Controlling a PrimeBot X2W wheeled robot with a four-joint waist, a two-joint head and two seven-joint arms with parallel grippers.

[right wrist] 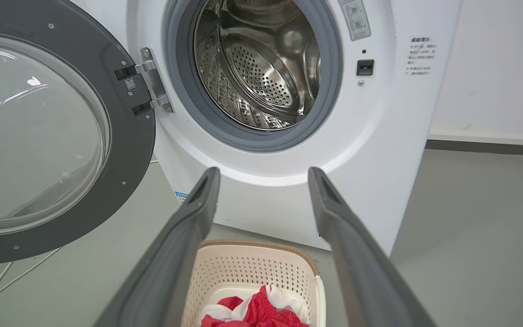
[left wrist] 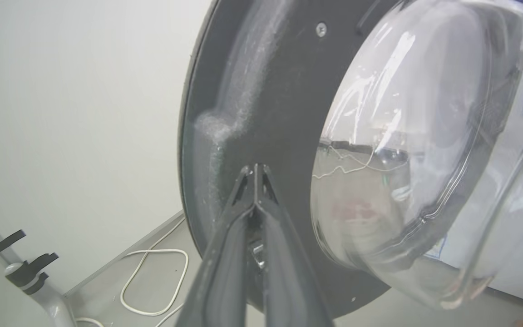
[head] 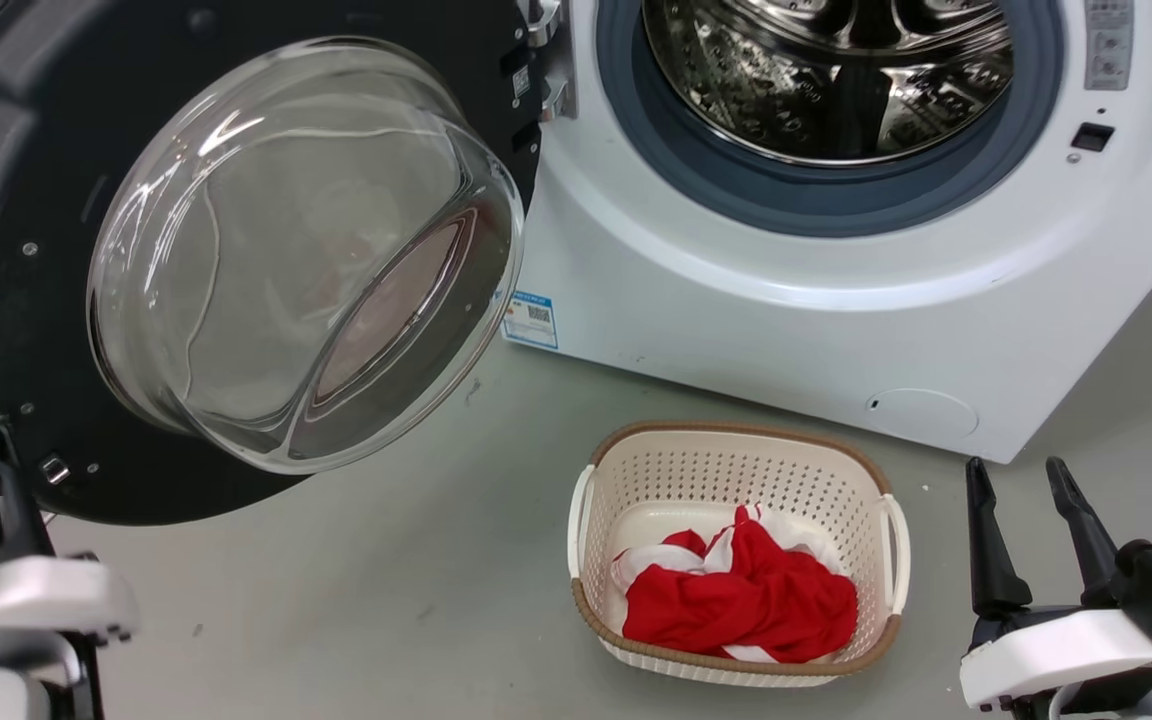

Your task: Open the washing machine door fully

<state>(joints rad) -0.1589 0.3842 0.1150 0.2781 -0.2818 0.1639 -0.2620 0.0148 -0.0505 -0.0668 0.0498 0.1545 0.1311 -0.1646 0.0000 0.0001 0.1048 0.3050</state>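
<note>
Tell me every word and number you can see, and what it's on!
Nothing reads clearly.
The blue label low on the washer: too small; it has a square code.
The grey sticker high on the washer's front: blurred.
The printed lines on the washer's right front: too small.
The code sticker on the door: a code, no words.

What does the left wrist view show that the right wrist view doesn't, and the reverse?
Left wrist view: the left end effector, fingers shut together, pointing at the black inner face of the washing machine door. Right wrist view: the right end effector, open, with a basket holding red and white cloth, plus the steel drum and the door's hinge. Shared: the door's bulging glass bowl, swung open.
</note>
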